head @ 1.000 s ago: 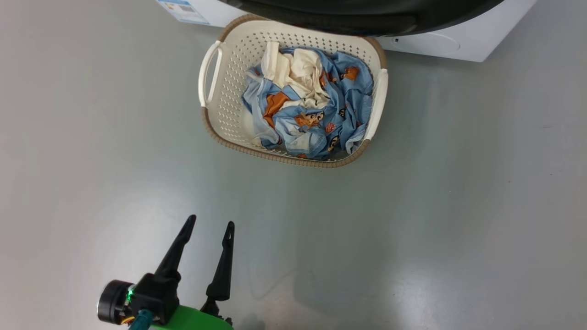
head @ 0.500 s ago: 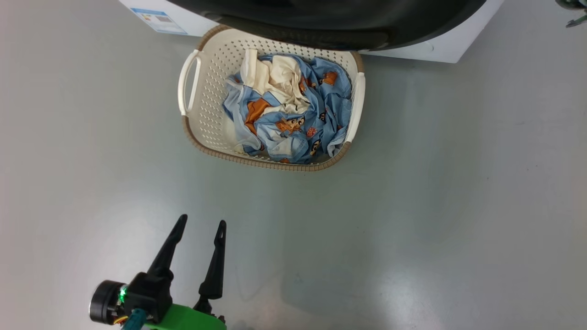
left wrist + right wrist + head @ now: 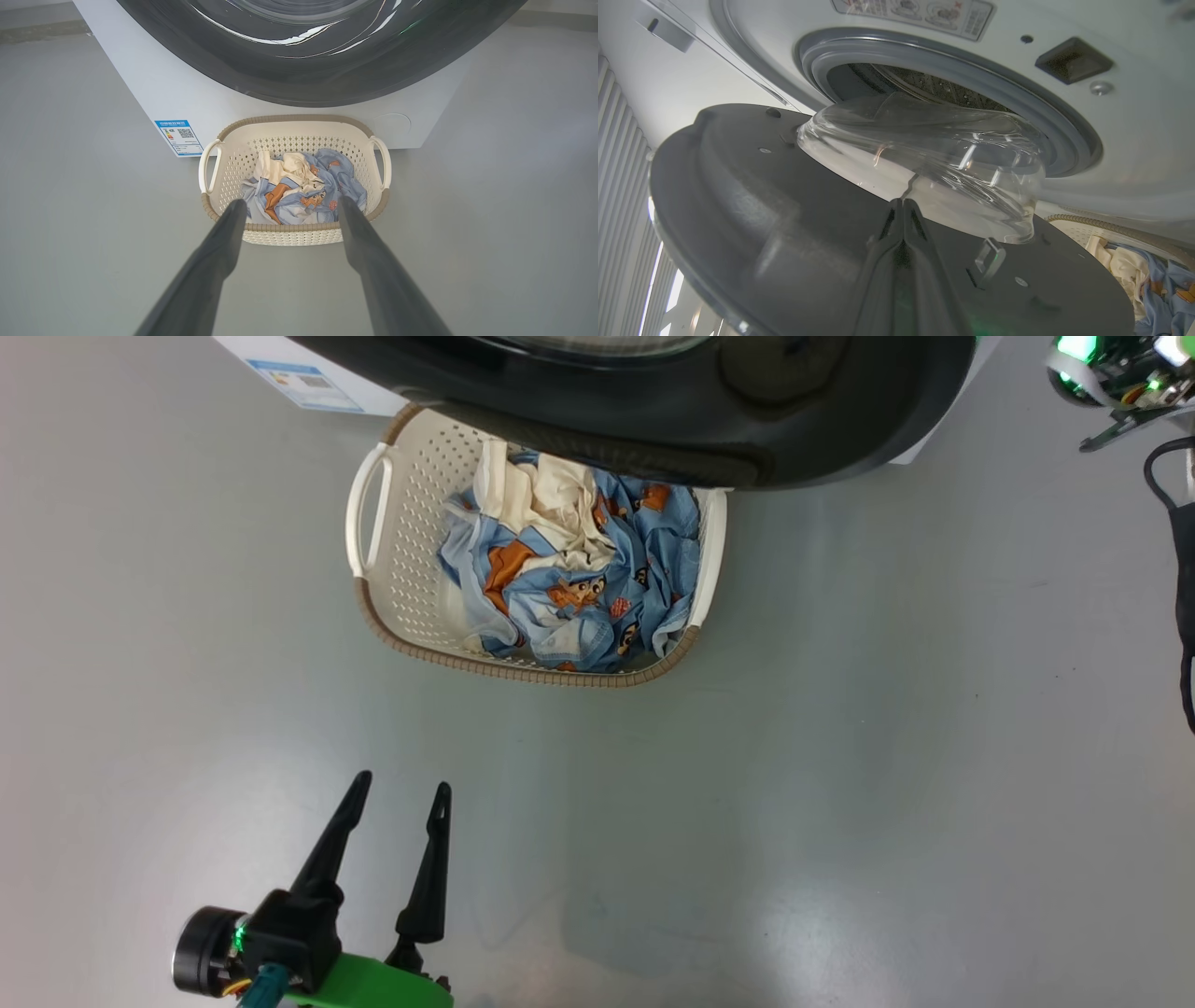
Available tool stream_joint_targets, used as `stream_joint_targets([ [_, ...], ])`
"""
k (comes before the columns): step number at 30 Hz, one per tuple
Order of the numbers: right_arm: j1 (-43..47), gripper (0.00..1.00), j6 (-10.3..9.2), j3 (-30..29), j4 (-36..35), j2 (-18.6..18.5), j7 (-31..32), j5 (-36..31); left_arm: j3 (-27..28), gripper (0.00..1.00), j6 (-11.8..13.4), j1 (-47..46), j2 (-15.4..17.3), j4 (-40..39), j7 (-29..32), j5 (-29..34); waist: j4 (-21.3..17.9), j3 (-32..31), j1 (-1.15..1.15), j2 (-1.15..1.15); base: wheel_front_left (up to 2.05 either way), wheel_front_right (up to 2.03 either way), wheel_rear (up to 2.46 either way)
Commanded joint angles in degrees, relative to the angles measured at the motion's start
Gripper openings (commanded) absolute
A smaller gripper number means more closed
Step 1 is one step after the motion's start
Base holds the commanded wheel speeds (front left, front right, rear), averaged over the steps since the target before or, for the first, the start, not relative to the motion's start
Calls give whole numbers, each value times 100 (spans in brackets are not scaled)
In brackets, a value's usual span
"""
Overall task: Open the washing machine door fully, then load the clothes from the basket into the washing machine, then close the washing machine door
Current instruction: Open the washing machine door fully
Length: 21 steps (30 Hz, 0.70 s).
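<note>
Both tapered: left tool (image 3: 401, 781) spread, right tool (image 3: 902, 205) pressed together; perforated basket (image 3: 401, 569), crumpled clothes (image 3: 569, 588).

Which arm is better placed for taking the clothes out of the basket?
Left. The left gripper has open jaws aimed at the clothes in the basket; the right gripper, jaws shut, is at the washing machine door.
</note>
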Motion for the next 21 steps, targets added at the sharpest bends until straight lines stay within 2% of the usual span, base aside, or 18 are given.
stream_joint_targets([
  [1,175,0,10,130,-216,179,97,38,223,100,-3,49,88,-107,-37,78,-18,-10,0,0,0,0,0],
  [21,952,0,10,889,-1160,587,688,30,273,100,32,-43,88,-38,-37,-13,-264,-437,0,0,0,0,0],
])
